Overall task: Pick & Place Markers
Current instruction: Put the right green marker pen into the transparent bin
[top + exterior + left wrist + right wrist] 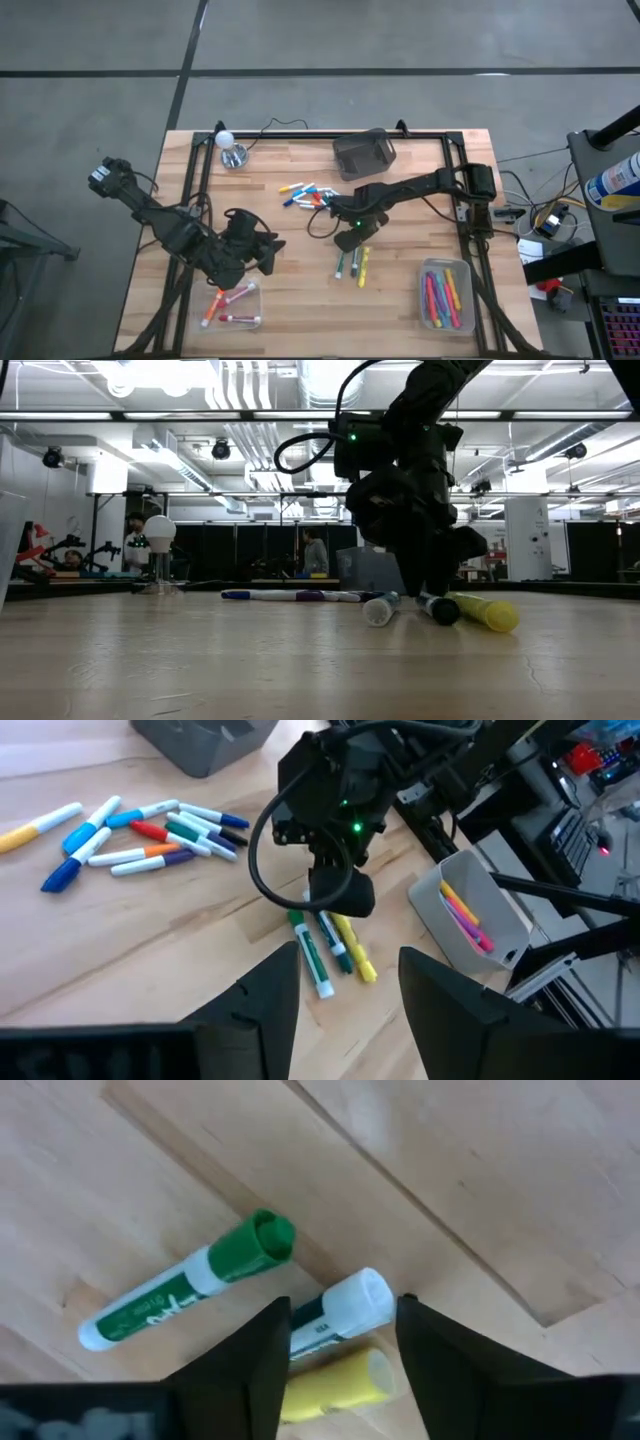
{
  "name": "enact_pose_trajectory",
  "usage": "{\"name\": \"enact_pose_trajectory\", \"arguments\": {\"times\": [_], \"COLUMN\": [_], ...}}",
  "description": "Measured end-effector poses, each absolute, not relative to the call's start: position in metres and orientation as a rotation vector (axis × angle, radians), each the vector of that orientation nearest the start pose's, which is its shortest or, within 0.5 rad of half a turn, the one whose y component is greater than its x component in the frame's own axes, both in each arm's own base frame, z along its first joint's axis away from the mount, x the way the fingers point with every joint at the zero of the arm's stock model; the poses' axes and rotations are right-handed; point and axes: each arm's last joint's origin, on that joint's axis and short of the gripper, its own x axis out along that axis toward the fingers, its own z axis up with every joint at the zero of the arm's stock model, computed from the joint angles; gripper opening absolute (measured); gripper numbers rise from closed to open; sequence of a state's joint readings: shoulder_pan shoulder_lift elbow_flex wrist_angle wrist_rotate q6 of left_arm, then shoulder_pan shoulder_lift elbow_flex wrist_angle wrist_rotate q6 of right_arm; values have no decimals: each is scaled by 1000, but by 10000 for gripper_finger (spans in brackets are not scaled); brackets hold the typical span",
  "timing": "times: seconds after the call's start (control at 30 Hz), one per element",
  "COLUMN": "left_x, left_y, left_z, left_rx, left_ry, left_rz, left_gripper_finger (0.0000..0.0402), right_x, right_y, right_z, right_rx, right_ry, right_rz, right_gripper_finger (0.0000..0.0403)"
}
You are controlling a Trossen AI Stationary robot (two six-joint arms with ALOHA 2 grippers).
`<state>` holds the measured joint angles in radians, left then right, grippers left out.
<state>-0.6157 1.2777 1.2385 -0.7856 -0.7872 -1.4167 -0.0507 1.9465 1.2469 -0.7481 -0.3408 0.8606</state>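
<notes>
- Nearest the right wrist camera: right gripper [335,1330] with its two dark fingers astride the white end of a dark-teal marker [340,1312], part-open and not visibly gripping yet.
- Green marker [190,1285] lies just beside it on one side, yellow marker [335,1380] touching it on the other; all three rest flat on the table [300,300], mid-board.
- Left gripper [345,980] hovers over the left side of the table with fingers part-open and holding nothing, near the left tray [232,306], which holds a few red and orange markers.
- More loose markers lie in a cluster [305,194] towards the mesh bin [364,154]; right tray [446,294] already holds several.
- Step in hand, judged: picking the middle marker of the three.
- Next move calls for squeezing on that one only, lifting clear of both neighbours, then carrying it to a tray, probably the right one.
- Writing: white print on the green marker's green label, unreadable; no brand made out.
</notes>
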Motion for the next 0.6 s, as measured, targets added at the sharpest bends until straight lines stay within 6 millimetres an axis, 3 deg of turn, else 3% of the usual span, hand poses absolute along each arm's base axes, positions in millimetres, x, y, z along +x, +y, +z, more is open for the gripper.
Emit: {"name": "enact_pose_trajectory", "arguments": {"times": [0.4, 0.6], "left_x": [218, 219], "left_y": [-125, -123], "left_z": [342, 342], "left_rx": [-814, -811], "left_ry": [381, 379], "left_rz": [549, 556], "left_gripper_finger": [168, 168], "right_x": [365, 366], "right_y": [-10, -11], "right_z": [147, 160], "right_rx": [922, 883], "right_ry": [1378, 1370], "right_rz": [-291, -267], "right_gripper_finger": [18, 8]}}
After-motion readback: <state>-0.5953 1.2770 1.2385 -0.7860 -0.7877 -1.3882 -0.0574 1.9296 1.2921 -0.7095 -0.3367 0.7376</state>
